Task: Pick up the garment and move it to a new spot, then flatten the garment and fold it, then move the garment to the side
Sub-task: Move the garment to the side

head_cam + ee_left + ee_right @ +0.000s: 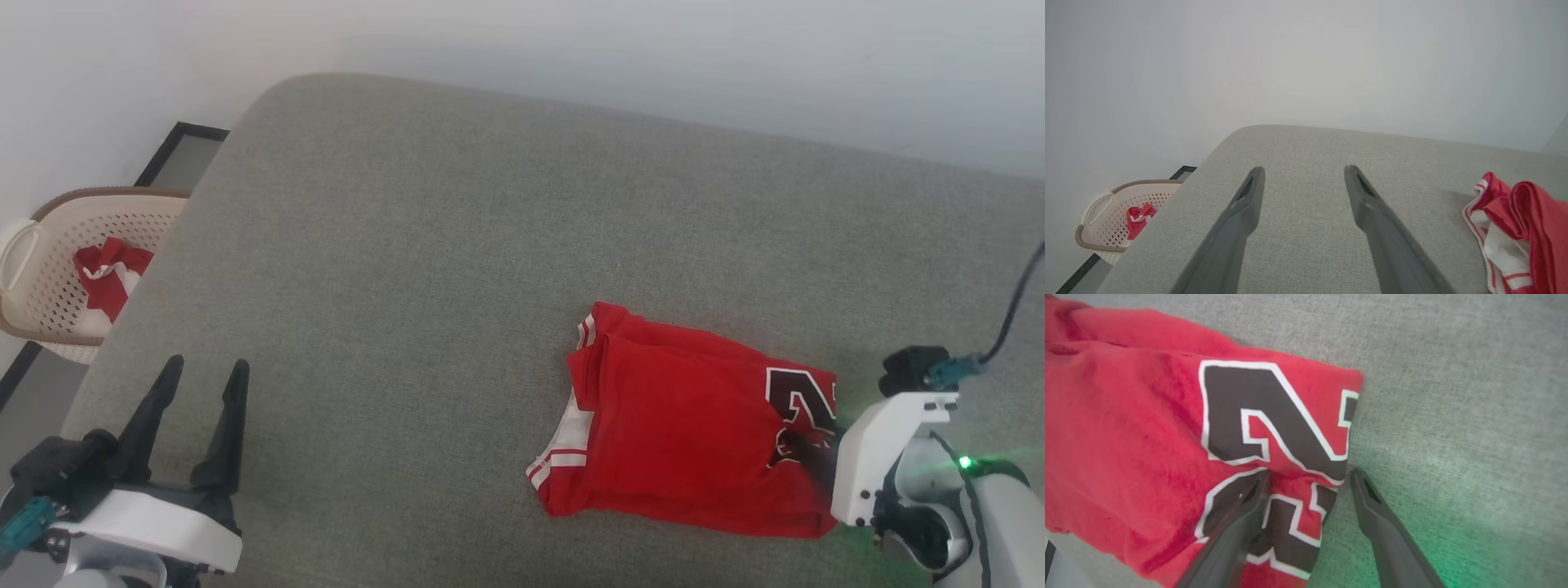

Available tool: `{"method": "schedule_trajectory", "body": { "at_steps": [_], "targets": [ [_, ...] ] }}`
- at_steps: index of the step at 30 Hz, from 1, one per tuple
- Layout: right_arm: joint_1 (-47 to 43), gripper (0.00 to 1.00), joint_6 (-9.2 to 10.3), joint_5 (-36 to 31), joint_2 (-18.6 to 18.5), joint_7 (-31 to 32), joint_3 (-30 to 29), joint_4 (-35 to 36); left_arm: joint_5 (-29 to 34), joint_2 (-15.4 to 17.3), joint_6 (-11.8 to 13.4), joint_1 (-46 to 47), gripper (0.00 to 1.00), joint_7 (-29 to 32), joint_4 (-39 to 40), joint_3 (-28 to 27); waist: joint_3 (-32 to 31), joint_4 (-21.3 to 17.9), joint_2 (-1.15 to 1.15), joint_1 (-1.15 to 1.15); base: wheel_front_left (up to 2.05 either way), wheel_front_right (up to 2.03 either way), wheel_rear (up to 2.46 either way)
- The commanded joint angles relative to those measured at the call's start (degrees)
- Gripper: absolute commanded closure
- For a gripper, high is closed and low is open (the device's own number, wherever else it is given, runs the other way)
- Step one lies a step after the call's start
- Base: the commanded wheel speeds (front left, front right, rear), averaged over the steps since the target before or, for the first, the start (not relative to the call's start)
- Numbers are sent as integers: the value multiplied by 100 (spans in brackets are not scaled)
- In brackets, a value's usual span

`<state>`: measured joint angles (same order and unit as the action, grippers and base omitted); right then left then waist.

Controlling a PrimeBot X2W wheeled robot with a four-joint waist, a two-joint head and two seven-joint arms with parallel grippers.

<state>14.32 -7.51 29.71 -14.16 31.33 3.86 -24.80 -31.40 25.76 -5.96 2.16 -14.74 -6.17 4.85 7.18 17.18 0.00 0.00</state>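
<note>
Around: your left gripper (206, 366), fingers apart, sits over bare grey cushion (408, 245); a basket (49, 269) with red cloth (110, 273) lies off its left.
Shirt (694, 433): folded, its numbered end under your right gripper (1309, 477), whose fingers are spread.
Axis: runs from the right gripper toward the left one, striped sleeve farthest.

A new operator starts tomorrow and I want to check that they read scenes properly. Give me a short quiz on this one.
1. True or false: the garment lies folded on the grey cushion.
2. The right gripper is at: A the garment's printed-number edge; B its white sleeve; C the cushion's far edge.
3. What holds the smaller red-and-white cloth?

Key: 1 true; 2 A; 3 the cream basket.
</note>
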Motion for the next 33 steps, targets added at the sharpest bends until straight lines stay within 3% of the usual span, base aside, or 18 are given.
{"method": "schedule_trajectory", "body": {
  "at_steps": [1, 9, 15, 25, 33],
  "targets": [
    [-77, 100, 4, -34, 110, 210, 103, -129, 9, -22, -26, 79, 0, -27, -30, 2, 16, 2, 0, 0, 0, 0, 0],
    [90, 100, 4, -304, 113, 495, -214, 403, 41, -22, -58, 201, 0, -44, -104, 10, 35, -99, 0, 0, 0, 0, 0],
    [134, 100, 5, -436, -90, 751, -411, 923, 113, -7, -84, 331, 0, -42, -73, 43, 83, -358, 0, 0, 0, 0, 0],
    [533, 100, 6, -451, -551, 960, -815, 1276, 173, 2, -122, 605, 0, -47, -72, 137, 305, -1091, 0, 0, 0, 0, 0],
    [1041, 100, 6, -487, -1093, 794, -994, 1161, 222, 45, -147, 988, 0, -48, -93, 347, 571, -1712, 0, 0, 0, 0, 0]
  ]
}}
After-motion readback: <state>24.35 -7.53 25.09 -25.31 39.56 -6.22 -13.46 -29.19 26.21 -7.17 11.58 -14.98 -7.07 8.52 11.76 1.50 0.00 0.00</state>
